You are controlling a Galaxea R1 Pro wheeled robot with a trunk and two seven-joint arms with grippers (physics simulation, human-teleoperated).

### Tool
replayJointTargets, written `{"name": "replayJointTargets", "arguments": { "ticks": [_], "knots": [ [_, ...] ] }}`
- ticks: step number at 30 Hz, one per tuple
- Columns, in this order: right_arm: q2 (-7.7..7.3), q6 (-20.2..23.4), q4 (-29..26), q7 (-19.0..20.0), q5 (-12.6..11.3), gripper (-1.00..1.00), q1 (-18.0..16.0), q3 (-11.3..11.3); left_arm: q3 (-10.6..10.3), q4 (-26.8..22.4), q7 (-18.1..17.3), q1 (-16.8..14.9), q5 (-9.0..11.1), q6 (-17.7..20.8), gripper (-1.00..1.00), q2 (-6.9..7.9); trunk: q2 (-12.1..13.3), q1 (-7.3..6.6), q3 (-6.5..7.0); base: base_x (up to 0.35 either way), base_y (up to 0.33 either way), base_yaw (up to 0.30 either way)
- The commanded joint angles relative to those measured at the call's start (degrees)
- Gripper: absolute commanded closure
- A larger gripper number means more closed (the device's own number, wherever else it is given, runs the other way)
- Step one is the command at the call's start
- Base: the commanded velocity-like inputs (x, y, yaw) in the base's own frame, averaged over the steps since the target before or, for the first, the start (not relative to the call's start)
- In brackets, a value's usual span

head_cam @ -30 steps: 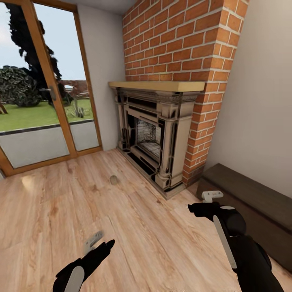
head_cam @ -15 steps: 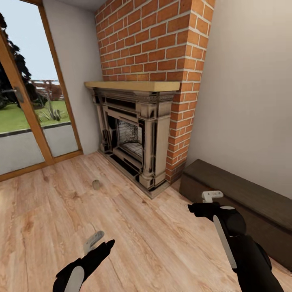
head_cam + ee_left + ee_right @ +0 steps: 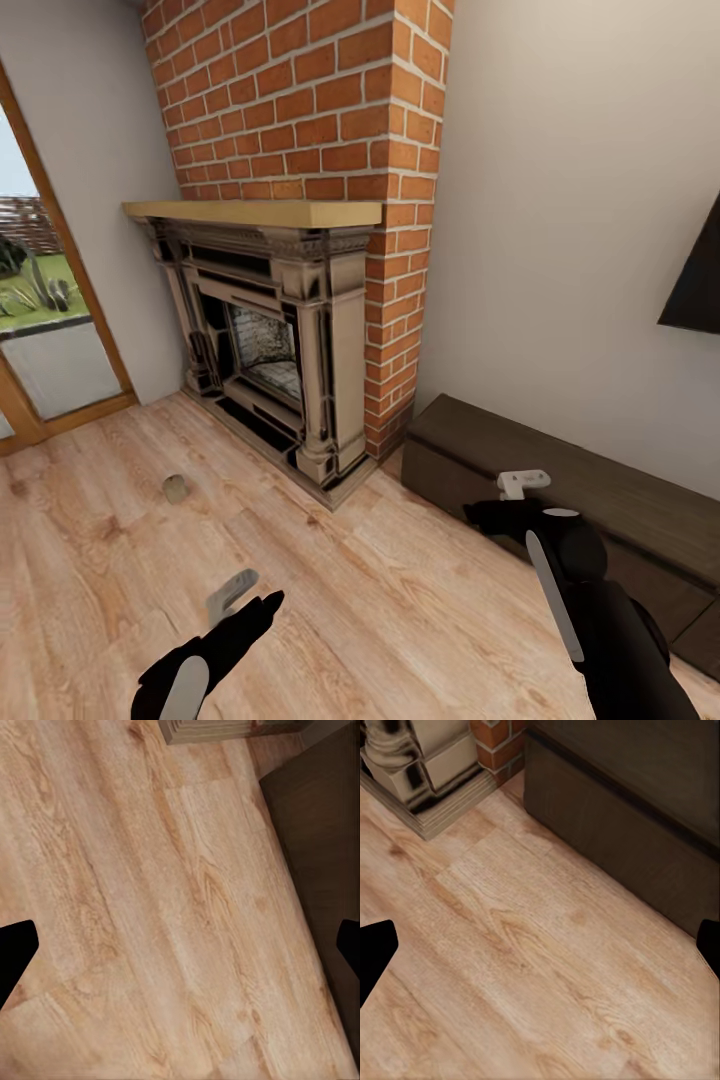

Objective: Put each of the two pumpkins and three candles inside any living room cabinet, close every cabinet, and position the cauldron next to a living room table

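View has swung right; we see one candle (image 3: 176, 488) left of the cabinet (image 3: 560, 480). Left gripper (image 3: 180, 945) and right gripper (image 3: 540, 945) jaws apart, empty. Nothing visibly stowed.

Living room corner with a brick fireplace

A red brick chimney breast (image 3: 330, 110) is seen above an ornate fireplace surround (image 3: 300, 340), topped by a light wooden mantel (image 3: 255, 212). Plain off-white walls (image 3: 570, 200) are shown on both sides. The floor (image 3: 380, 610) is laid in light wood planks. A wood-framed glass door (image 3: 45, 340) gives onto a garden, and a dark screen (image 3: 697, 275) is mounted on the wall.
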Motion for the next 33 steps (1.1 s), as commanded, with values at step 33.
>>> {"name": "replayJointTargets", "arguments": {
  "ticks": [33],
  "knots": [
    [0.05,0.5,-0.03,0.05,0.15,-1.0,-0.23,-0.29,0.38,0.4,-1.11,-0.02,0.67,0.27,-1.0,0.0,-0.03,0.03,-0.06,0.28,0.117,-0.3]
  ]
}}
